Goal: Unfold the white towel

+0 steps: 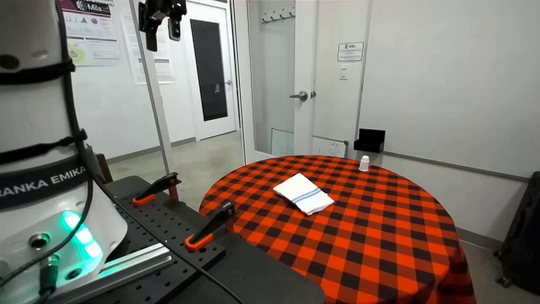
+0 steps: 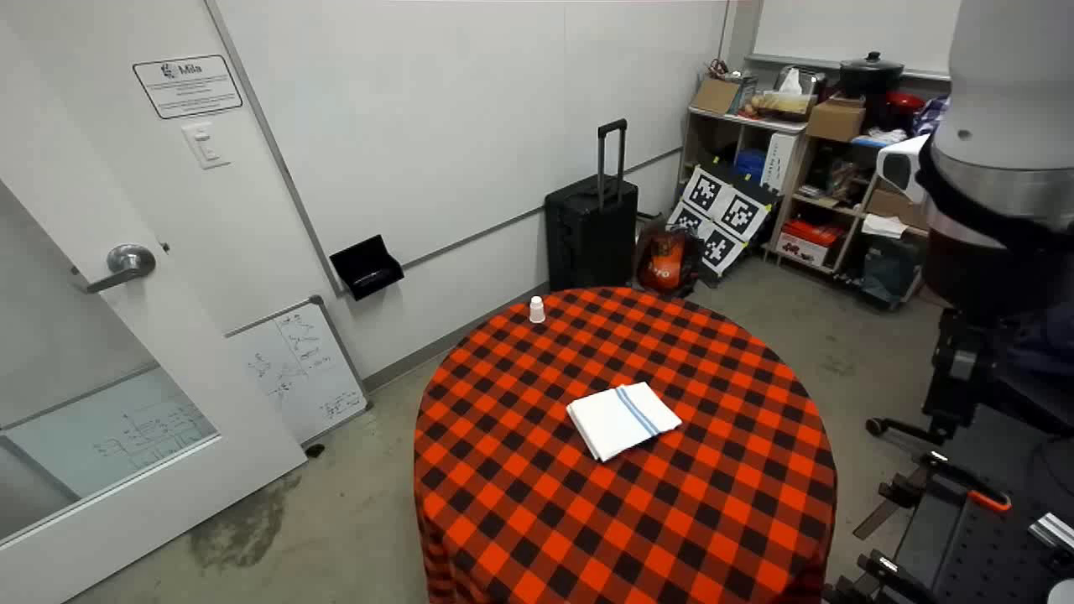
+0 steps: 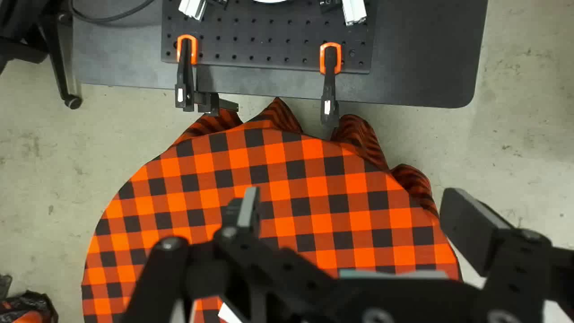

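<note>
A white towel with blue stripes lies folded into a flat rectangle on the table, in both exterior views (image 1: pixel 300 192) (image 2: pixel 617 424). In the wrist view only a small white corner of the towel (image 3: pixel 229 315) shows, and the gripper hides the rest. My gripper (image 3: pixel 357 220) is open and empty in the wrist view, with its fingers wide apart. It also shows at the top of an exterior view (image 1: pixel 163 37), high above the table and well apart from the towel. In the exterior view from across the table, the gripper itself is at the right edge of the frame.
The round table has a red and black checked cloth (image 1: pixel 379 236) (image 3: pixel 291 172). A small white cup stands near its edge (image 1: pixel 364 164) (image 2: pixel 537 310). Black clamps with orange pads (image 3: pixel 329 85) stick out from the robot's bench (image 3: pixel 417 58) beside the table.
</note>
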You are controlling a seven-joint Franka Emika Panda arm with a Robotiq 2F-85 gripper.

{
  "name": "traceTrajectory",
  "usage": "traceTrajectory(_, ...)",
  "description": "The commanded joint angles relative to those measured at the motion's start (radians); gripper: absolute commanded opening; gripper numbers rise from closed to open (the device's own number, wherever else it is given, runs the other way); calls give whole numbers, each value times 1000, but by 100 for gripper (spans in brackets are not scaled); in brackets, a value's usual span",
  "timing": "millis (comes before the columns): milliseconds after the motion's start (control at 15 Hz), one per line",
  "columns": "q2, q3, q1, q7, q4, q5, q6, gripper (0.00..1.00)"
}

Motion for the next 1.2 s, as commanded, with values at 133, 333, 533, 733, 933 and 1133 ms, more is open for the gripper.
traceTrajectory(133,22,-31,8,-9,-8,-5,64,100)
traceTrajectory(333,101,-75,-16,-46,-34,-3,265,100)
traceTrajectory(533,220,-123,-40,-79,-35,-10,464,100)
traceTrajectory(733,422,-174,-71,-133,4,-13,674,100)
traceTrajectory(933,599,-227,-72,-202,58,33,825,100)
traceTrajectory(1133,786,-263,-63,-327,145,158,919,100)
